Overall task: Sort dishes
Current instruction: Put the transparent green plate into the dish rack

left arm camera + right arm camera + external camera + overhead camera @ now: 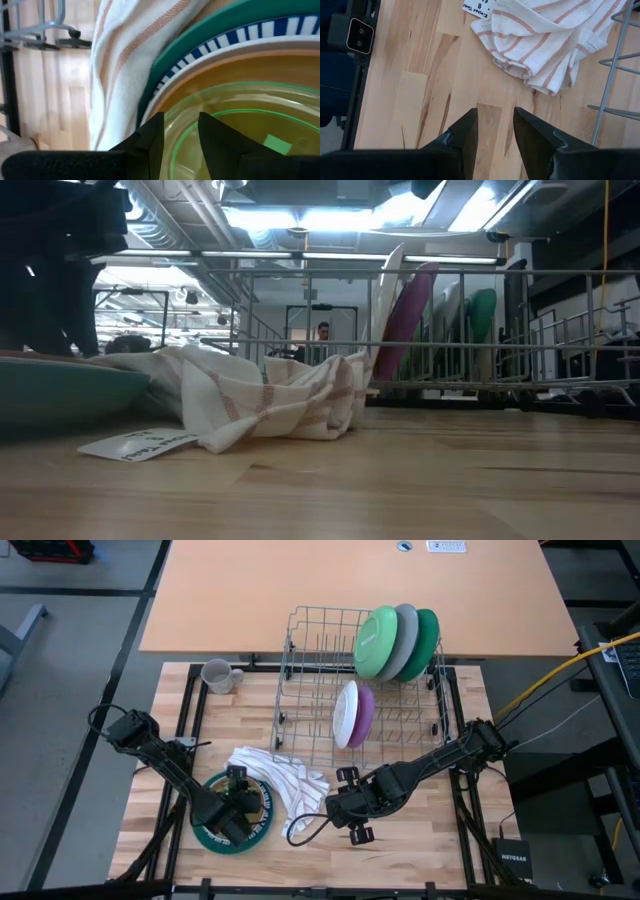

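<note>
At the near left a stack of dishes stands on the table: a teal plate (212, 836) at the bottom, on it a blue-striped plate (240, 36), a brown bowl (225, 70) and a clear green glass bowl (280, 100). My left gripper (181, 127) slants down over this stack, open, one finger outside the glass bowl's rim and one inside. My right gripper (495, 120) hangs open over bare wood near the table's middle, holding nothing. Green (375, 640), grey (405, 638) and teal (430, 638) plates and white (346, 712) and purple (366, 710) ones stand on edge in the wire rack (315, 690). My left gripper has the glass bowl's rim (174, 150) in the gap between its two fingers, coming from above at a slant. The gap is wider than the glass wall, and I cannot tell whether either finger touches it. The bowl sits in the brown bowl.
A white cloth with reddish stripes (278, 778) lies crumpled between the stack and the rack, its edge against the teal plate (210, 25). A grey mug (218, 676) stands at the far left corner. A paper tag (135, 445) lies near the cloth. Bare wood stretches along the near right.
</note>
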Available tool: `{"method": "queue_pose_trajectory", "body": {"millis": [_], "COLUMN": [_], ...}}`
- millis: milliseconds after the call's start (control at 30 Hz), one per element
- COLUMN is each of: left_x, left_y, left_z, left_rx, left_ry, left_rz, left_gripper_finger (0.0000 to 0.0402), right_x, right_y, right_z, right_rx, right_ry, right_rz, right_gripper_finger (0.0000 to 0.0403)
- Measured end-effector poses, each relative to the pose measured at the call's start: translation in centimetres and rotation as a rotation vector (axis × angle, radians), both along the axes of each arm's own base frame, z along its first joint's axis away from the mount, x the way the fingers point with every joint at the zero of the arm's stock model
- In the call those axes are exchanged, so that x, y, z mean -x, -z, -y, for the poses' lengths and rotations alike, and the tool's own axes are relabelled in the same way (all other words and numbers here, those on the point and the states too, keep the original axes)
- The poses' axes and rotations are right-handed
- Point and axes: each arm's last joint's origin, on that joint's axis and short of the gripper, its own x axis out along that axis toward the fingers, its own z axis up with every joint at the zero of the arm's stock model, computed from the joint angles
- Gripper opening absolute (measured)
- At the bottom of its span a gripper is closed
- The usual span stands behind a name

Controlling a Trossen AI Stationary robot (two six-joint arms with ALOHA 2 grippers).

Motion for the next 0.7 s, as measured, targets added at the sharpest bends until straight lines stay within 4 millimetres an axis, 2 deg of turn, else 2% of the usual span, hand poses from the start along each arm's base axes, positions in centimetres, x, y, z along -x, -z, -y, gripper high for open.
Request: {"method": "queue_pose_trajectory", "body": {"millis": [267, 700], "left_x": [0.52, -0.05], "left_y": [0.05, -0.02], "left_z": [0.64, -0.05], "left_rx": [0.03, -0.006], "left_ry": [0.007, -0.014], "left_rz": [-0.012, 0.018], "left_gripper_finger": [0.0111, 0.0111], "right_x": [0.0, 0.0], "right_y": [0.0, 0.0], "right_z": [0.0, 0.0], "right_rx": [0.0, 0.0], "right_ry": [0.0, 0.0], "right_rz": [0.0, 0.0], "right_gripper_finger": [0.0129, 0.0129]}}
